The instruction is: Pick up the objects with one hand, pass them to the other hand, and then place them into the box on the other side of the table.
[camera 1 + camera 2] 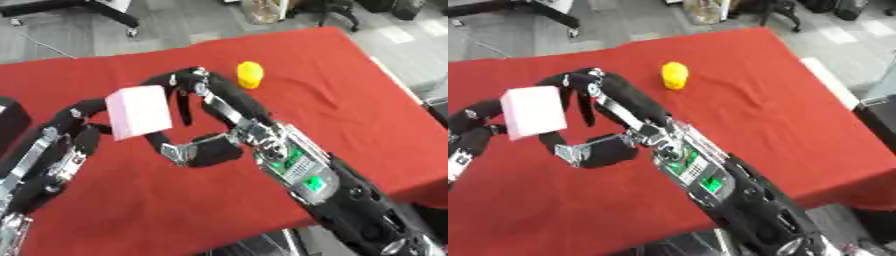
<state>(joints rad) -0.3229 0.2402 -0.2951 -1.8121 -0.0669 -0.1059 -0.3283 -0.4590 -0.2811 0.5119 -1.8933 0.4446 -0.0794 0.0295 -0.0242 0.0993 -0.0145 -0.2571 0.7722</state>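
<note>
Both my robot hands meet mid-frame: right robot hand pinches the pink block [138, 111], left robot hand is open beside it; yellow object [249, 74] on red table [350, 110], upper centre.

I count one pink block [138, 111], between my two hands: left hand [83, 131], right hand [197, 92]. One yellow object [250, 74] just beyond right hand. One red table [350, 100]. One dark box [10, 120] beside left arm.

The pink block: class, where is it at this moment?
In the left eye view the pink block is left of centre, raised above the red table, between the left hand and the right hand.
</note>
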